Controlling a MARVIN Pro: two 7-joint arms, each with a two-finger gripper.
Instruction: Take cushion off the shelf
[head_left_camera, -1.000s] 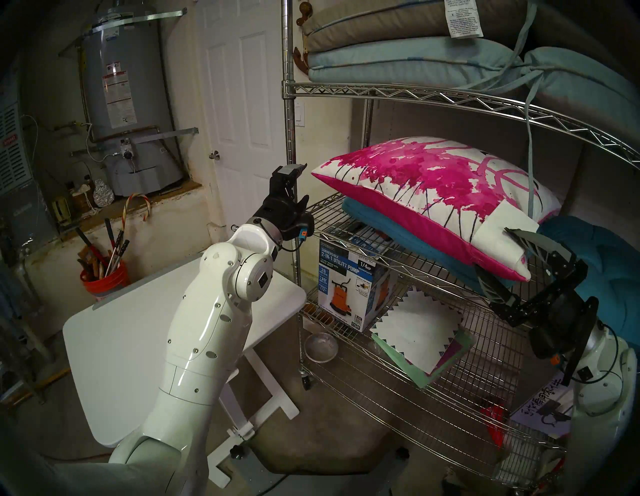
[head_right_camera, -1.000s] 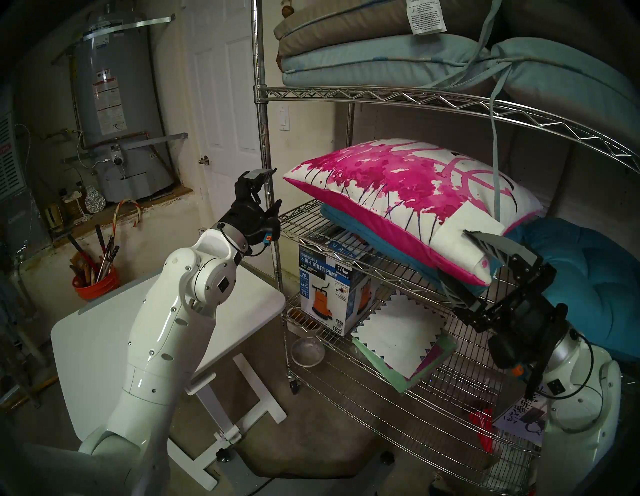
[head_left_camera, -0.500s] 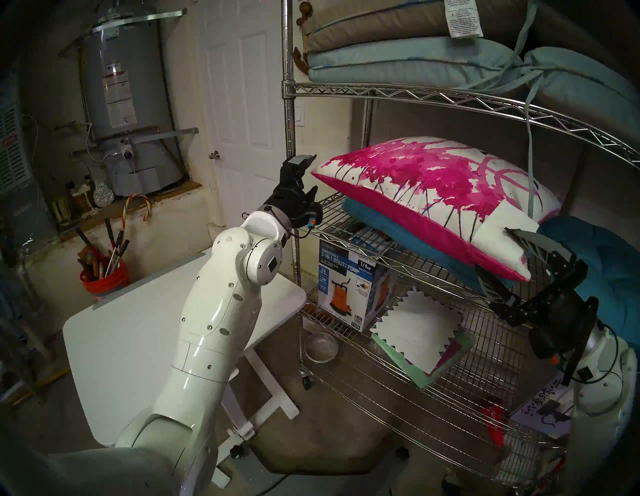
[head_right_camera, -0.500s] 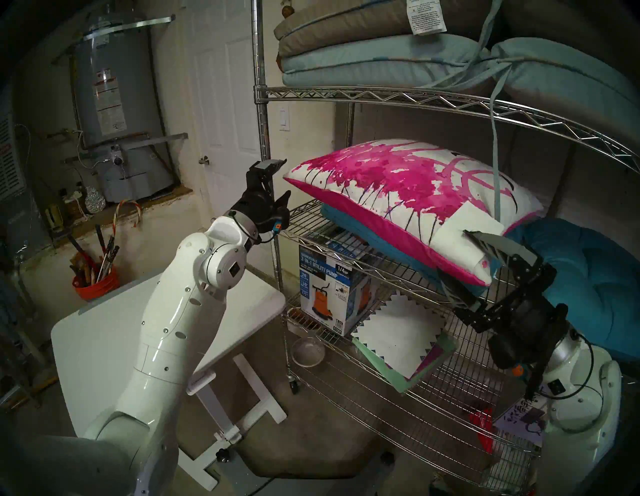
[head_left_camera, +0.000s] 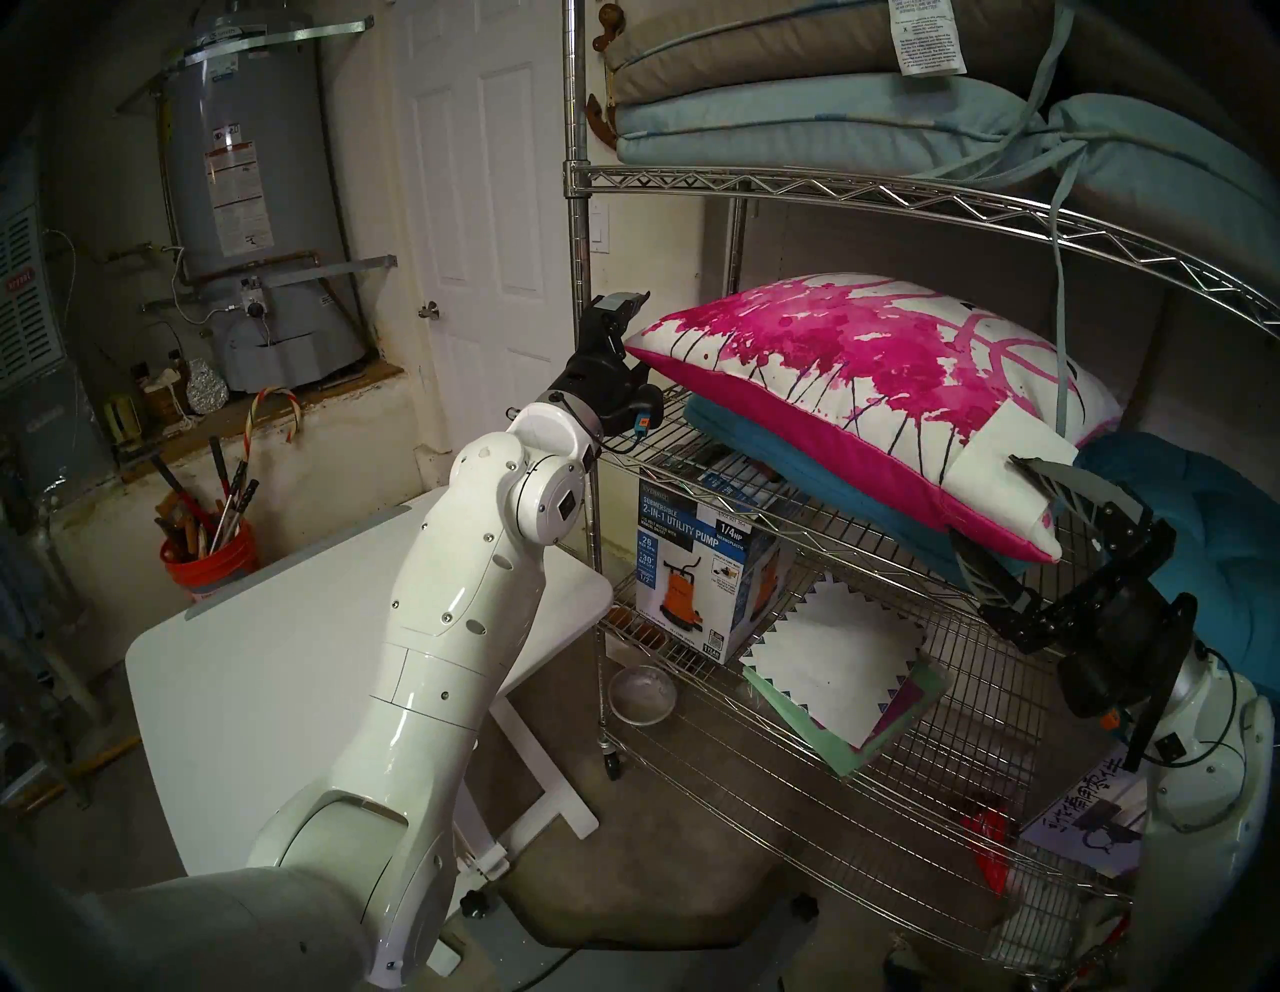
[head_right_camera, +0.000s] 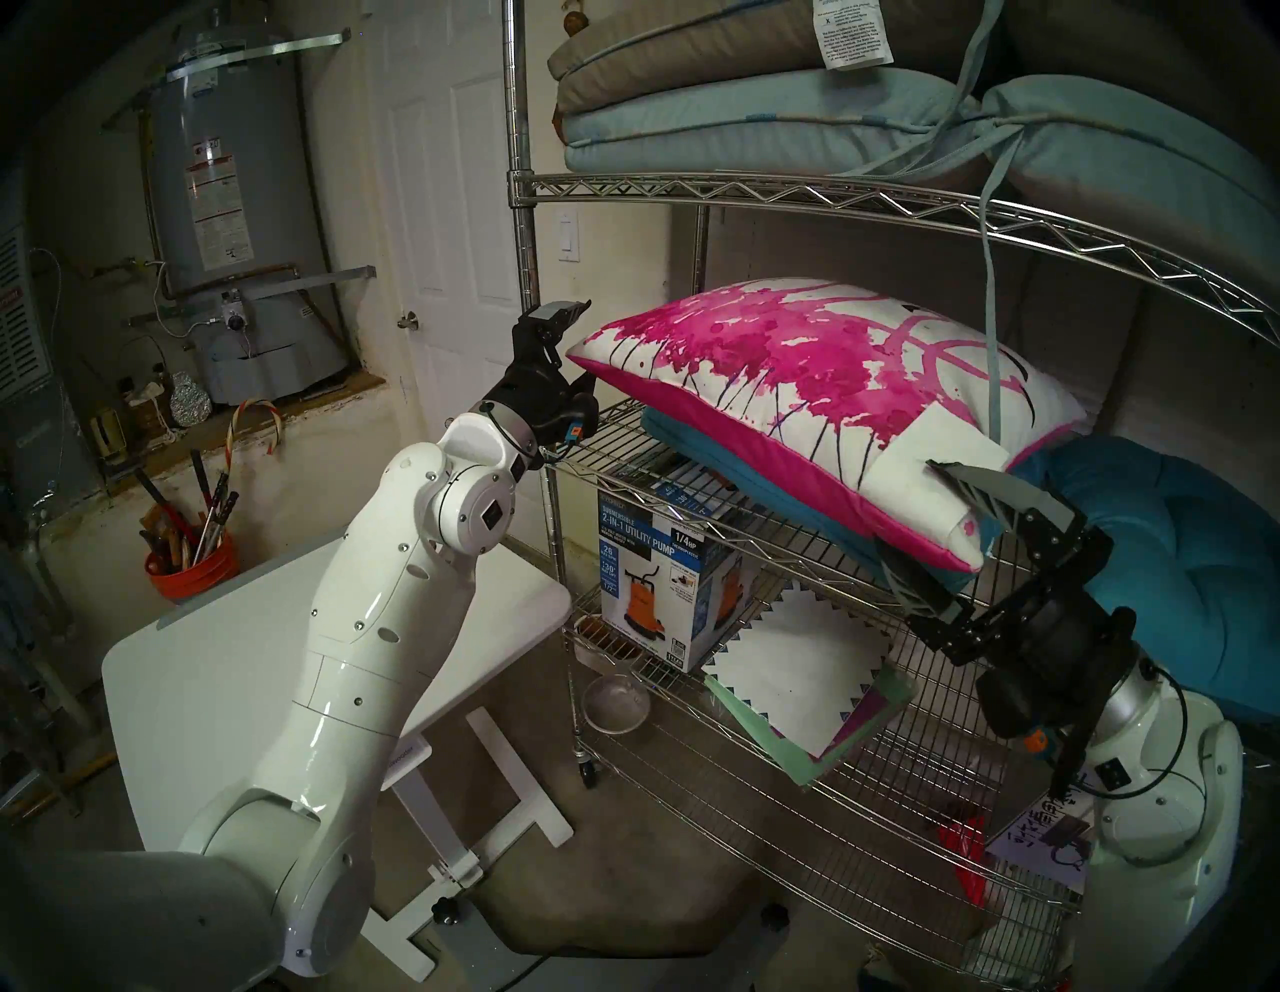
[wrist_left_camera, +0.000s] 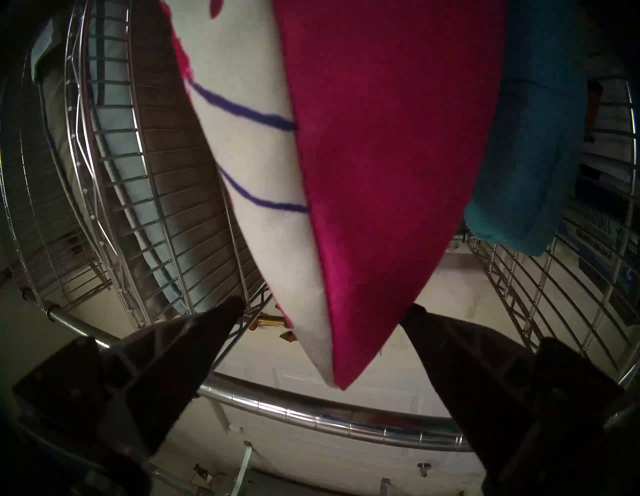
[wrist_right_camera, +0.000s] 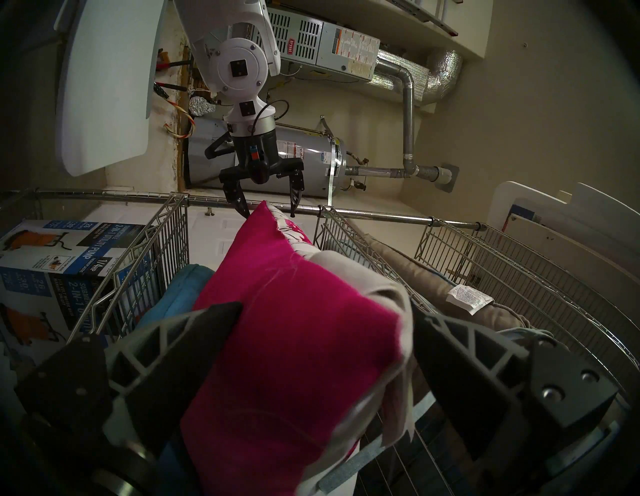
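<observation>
The cushion (head_left_camera: 831, 346), white with magenta splashes and a magenta back, lies tilted on the middle tier of the chrome wire shelf (head_left_camera: 762, 187), on top of a teal cushion. My left gripper (head_left_camera: 634, 339) is open, one jaw above and one below the cushion's left corner; the left wrist view shows that corner (wrist_left_camera: 381, 173) between the fingers. My right gripper (head_left_camera: 987, 499) is shut on the cushion's near right corner, one finger on top and one beneath. The right wrist view shows the magenta corner (wrist_right_camera: 277, 329) squeezed between the fingers (wrist_right_camera: 467, 346).
A teal cushion (head_left_camera: 762, 457) lies under the cushion, and a teal tufted one (head_left_camera: 1191, 519) is at the right. Tan and pale blue pads (head_left_camera: 796, 118) fill the upper tier, and a strap (head_left_camera: 1056, 277) hangs down. A pump box (head_left_camera: 699, 561) stands below. A white table (head_left_camera: 277, 658) stands left of the rack.
My left arm has moved up and to the right, bringing its open gripper from beside the rack post to the cushion's left corner. The right gripper and the cushion have not moved.
</observation>
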